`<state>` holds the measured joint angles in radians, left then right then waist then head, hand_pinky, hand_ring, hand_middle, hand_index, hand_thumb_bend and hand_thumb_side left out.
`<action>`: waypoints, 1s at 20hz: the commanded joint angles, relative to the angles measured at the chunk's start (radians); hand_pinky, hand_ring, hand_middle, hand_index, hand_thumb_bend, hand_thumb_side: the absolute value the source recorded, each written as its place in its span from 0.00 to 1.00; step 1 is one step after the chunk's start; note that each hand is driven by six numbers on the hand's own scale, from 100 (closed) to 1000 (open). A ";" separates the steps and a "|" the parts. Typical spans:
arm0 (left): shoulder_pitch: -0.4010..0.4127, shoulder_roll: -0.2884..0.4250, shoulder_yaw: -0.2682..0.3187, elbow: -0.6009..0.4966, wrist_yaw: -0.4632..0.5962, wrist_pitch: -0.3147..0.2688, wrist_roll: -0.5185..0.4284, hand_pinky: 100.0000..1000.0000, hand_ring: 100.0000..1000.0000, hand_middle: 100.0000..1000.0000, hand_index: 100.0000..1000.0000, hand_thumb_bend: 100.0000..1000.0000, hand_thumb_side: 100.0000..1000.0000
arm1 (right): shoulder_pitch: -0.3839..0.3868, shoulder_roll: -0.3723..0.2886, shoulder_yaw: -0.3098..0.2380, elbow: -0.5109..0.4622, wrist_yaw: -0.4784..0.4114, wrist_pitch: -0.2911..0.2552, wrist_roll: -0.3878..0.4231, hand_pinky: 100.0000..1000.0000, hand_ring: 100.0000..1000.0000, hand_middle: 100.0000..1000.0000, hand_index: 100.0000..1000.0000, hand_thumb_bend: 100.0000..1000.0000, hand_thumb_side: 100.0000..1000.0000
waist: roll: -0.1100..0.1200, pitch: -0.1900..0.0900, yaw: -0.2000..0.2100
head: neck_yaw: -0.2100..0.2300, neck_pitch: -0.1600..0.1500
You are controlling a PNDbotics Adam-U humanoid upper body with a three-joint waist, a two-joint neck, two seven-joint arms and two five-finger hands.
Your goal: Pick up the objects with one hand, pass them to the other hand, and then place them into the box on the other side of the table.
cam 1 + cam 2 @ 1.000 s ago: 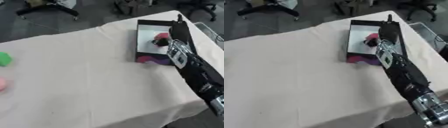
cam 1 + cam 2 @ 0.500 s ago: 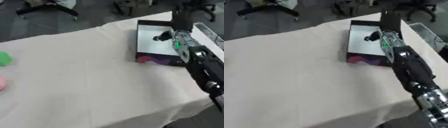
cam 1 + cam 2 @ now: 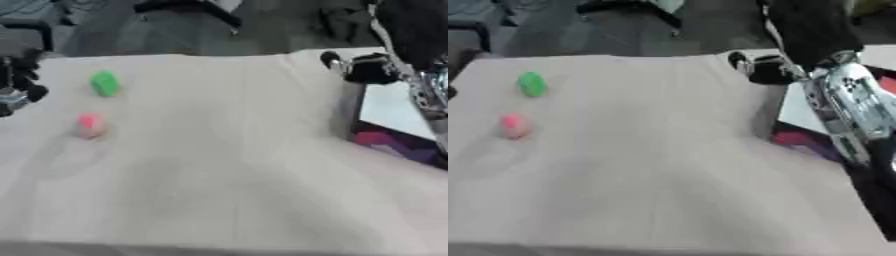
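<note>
Left hand (image 3: 19,82): at the table's left edge, black, blurred; cannot tell how its fingers stand.
Green object (image 3: 105,83): on the cloth near the far left corner.
Pink object (image 3: 89,124): just nearer than the green one, apart from it.
Table (image 3: 219,165): cloth-covered.
Right hand (image 3: 756,67): above the box's far left corner; fingers open.
Box (image 3: 398,112): at the right edge, white floor showing.

1. No text, label, brand, number or sign can be read anywhere in either eye view.
2. The box (image 3: 389,131) shows a pink and purple printed patch on its side, too blurred to read.
</note>
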<state>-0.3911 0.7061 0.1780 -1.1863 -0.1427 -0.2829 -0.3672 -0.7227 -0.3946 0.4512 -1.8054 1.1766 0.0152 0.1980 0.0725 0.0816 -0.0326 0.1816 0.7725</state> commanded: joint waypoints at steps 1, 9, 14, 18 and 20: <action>-0.061 0.063 -0.037 0.087 -0.137 -0.038 0.030 0.55 0.52 0.53 0.71 0.60 0.39 | -0.018 0.047 0.045 -0.032 -0.071 -0.032 0.054 0.82 0.81 1.00 0.90 0.49 0.21 | -0.002 -0.007 -0.003 | 0.032 -0.002; -0.189 0.042 -0.101 0.233 -0.504 -0.101 0.155 0.57 0.53 0.54 0.71 0.61 0.31 | -0.002 0.098 0.055 -0.038 -0.102 -0.013 0.009 0.78 0.78 1.00 0.89 0.47 0.23 | -0.020 0.016 -0.039 | 0.032 -0.002; -0.229 0.018 -0.115 0.303 -0.644 -0.108 0.207 0.58 0.54 0.55 0.72 0.60 0.28 | -0.004 0.105 0.055 -0.043 -0.112 -0.006 -0.015 0.77 0.78 1.00 0.89 0.46 0.24 | -0.023 0.029 -0.061 | 0.033 -0.002; -0.246 0.006 -0.113 0.358 -0.725 -0.104 0.235 0.58 0.53 0.54 0.71 0.54 0.23 | -0.009 0.111 0.058 -0.048 -0.117 -0.006 -0.023 0.77 0.78 1.00 0.89 0.45 0.25 | -0.024 0.037 -0.078 | 0.037 -0.002; -0.254 0.003 -0.112 0.388 -0.760 -0.094 0.247 0.58 0.52 0.53 0.71 0.46 0.20 | -0.011 0.111 0.058 -0.050 -0.119 -0.005 -0.025 0.76 0.78 1.00 0.89 0.44 0.26 | -0.026 0.041 -0.085 | 0.039 -0.002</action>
<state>-0.6261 0.6836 0.0603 -0.8070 -0.8793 -0.3803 -0.1318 -0.7136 -0.2847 0.5131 -1.8313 1.0628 0.0087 0.1800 0.0466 0.1344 -0.1186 0.2159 0.7725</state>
